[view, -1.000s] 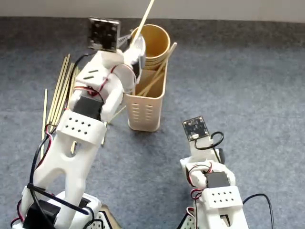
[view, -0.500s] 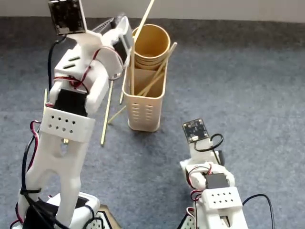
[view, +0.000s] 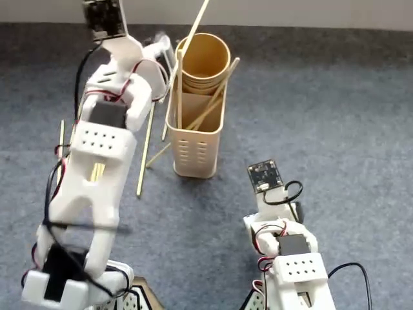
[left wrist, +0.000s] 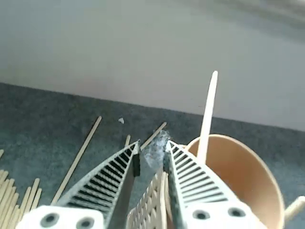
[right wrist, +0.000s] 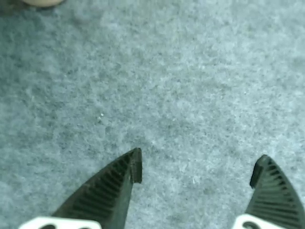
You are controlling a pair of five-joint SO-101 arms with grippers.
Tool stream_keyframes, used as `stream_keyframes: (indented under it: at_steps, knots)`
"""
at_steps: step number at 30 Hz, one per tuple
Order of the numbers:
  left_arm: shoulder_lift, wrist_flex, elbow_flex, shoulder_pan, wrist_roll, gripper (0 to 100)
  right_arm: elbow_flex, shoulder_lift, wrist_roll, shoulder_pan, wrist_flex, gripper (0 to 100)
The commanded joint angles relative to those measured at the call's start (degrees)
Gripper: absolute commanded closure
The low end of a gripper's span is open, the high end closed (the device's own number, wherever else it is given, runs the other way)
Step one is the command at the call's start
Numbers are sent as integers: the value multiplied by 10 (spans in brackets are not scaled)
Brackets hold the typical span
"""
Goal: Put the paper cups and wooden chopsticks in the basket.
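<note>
A tan slotted basket (view: 195, 143) stands upright mid-table, with stacked paper cups (view: 205, 60) in its far end and several wooden chopsticks (view: 210, 106) leaning inside. My left gripper (view: 161, 50) hangs high beside the basket's far left corner. In the left wrist view the left gripper (left wrist: 151, 155) is open a little, and the basket rim (left wrist: 153, 200) lies below the gap. The cup (left wrist: 238, 176) with one upright chopstick (left wrist: 208, 112) sits just beyond. More loose chopsticks (view: 147, 147) lie on the carpet left of the basket. My right gripper (right wrist: 195, 171) is wide open over bare carpet.
A bundle of chopsticks (left wrist: 16, 193) lies on the grey carpet, partly hidden under the left arm (view: 97, 168). One stick (view: 61, 147) lies apart at the left. The right arm (view: 287, 252) rests folded near the front. A pale wall (left wrist: 143, 43) runs behind the table.
The left arm has shifted a little to the left, still close beside the basket and cup. Its fingers are parted as before. The right arm has not moved.
</note>
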Motion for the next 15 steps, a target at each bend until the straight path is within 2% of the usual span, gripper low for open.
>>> stream_keyframes:
  at_steps: [1, 5, 8, 15]
  knots:
    - [36, -18, -30, 10, 3, 884, -2, -6, 5, -4, -9, 641]
    - [28, -9, -29, 43, 3, 884, -2, -6, 5, -4, -9, 641]
    - [7, 32, -29, 64, 3, 884, -2, -6, 5, -4, -9, 641]
    - [-67, 105, -24, 69, 3, 884, -2, -6, 5, -4, -9, 641]
